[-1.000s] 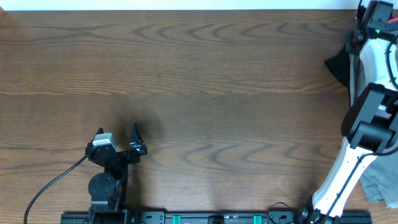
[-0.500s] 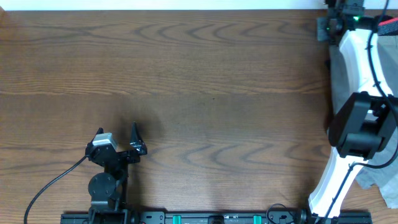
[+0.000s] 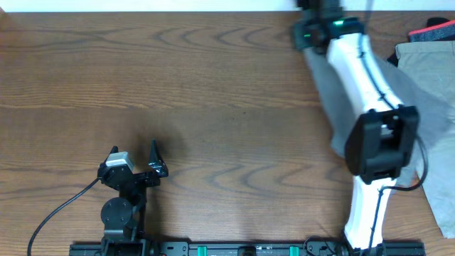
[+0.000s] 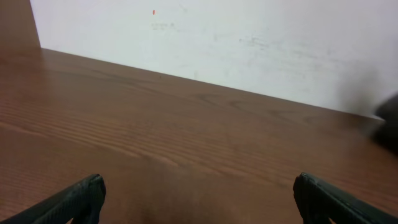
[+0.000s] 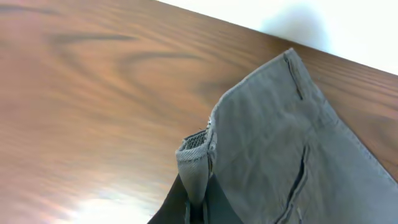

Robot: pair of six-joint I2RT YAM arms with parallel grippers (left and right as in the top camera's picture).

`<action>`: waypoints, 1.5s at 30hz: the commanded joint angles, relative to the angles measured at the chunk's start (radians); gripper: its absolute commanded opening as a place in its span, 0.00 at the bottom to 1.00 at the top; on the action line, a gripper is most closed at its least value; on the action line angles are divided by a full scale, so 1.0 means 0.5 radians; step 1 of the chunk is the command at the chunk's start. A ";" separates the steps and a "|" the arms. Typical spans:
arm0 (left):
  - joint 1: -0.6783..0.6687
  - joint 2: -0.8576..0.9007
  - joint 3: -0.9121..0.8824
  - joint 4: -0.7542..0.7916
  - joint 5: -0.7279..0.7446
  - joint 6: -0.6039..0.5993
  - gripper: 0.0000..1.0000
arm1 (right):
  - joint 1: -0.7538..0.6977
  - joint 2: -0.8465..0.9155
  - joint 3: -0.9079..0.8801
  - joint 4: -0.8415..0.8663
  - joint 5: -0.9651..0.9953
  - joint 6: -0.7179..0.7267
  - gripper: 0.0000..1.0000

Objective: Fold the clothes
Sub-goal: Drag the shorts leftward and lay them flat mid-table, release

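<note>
Gripping the grey shorts (image 5: pixel 280 143) by a waistband corner, right hand (image 5: pixel 193 200) clamped on it; I'm judging them light and floppy. Left hand (image 4: pixel 199 202) is sitting apart, empty.

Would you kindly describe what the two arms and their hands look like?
The left arm is black with a silver block and a trailing black cable; its hand is slim and black. The right arm is white with a black joint housing and a green light.
</note>
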 commanded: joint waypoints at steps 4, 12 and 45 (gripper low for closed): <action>0.009 -0.013 -0.047 -0.064 -0.040 0.040 0.98 | 0.337 0.019 0.029 0.010 -0.124 0.211 0.01; 0.009 -0.013 -0.047 -0.064 -0.040 0.040 0.98 | 0.674 0.180 0.022 -0.047 -0.262 0.420 0.01; 0.009 -0.013 -0.047 -0.064 -0.040 0.040 0.98 | 1.076 0.137 0.034 -0.292 -0.623 0.452 0.73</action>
